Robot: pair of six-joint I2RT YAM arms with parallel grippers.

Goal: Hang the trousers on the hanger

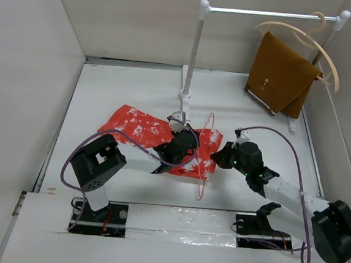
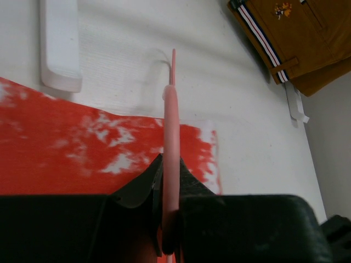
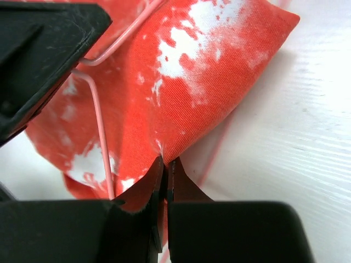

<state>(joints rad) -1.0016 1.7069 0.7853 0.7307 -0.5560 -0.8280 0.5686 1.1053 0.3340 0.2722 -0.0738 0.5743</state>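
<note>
Trousers: the orange-red trousers (image 1: 139, 128) lie spread flat on the bench (image 1: 105, 88) in front of both arms, with one end bunched up beside the right gripper.

Hanger: the pink wire hanger (image 1: 212, 119) is at the right end of the trousers, held up off the bench with the end of the fabric passing through it. The right wrist view shows its wire (image 3: 101, 131) running across the cloth.

Left gripper: the left gripper (image 2: 167, 164) reaches over the trousers, its jaws closed on the hanger wire, which runs straight out ahead of them. This hold looks meant to keep the hanger steady as a fixed frame for the cloth.

Right gripper: the right gripper (image 3: 166, 164) has its jaws pinched tight on a fold at the edge of the trousers (image 3: 186, 82), lifting that end into a small tent. The likely purpose is to draw this end further over the hanger's bar.

Stage: my judgement is that threading is only starting, since most of the fabric lies on the bench and not across the wire.

Risk: the pinch takes little cloth, so it could slip.

Holders: no box or tray shows. The rail (image 1: 272, 14) at the back right carries a beige hanger (image 1: 307, 35) with a brown cloth (image 1: 282, 73) draped over it, well apart from the work.
</note>
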